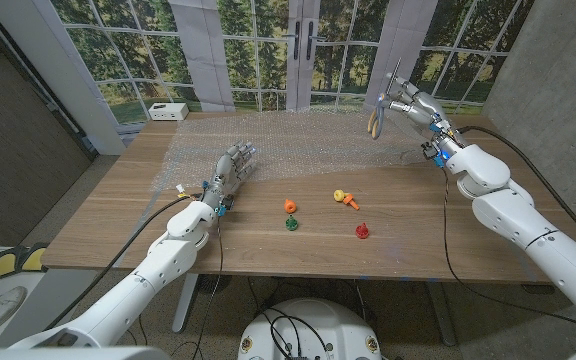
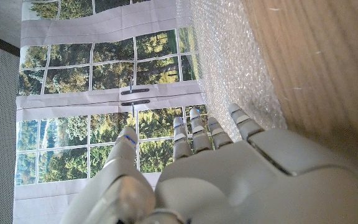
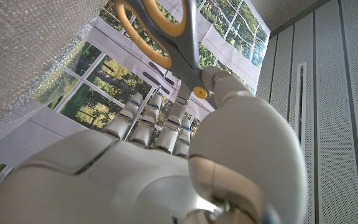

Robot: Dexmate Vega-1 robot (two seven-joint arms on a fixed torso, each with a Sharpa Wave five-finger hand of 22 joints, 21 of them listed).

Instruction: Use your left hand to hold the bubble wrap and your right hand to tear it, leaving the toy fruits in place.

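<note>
The wooden table (image 1: 268,240) carried a clear, dimpled bubble wrap (image 1: 298,150) sheet across its far half. Nearer lay small toy fruits (image 1: 323,215), orange, green, yellow and red, apart from the wrap. The left hand (image 1: 230,172) hovered over the wrap's near edge, fingers (image 2: 194,134) straight and close together. The right hand (image 1: 408,105), raised above the wrap's far right part, pinched yellow-handled scissors (image 3: 166,43).

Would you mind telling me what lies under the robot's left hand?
The left hand hovers over the bubble wrap spread over the wooden table. Whatever lies directly beneath its fingers is covered.
</note>
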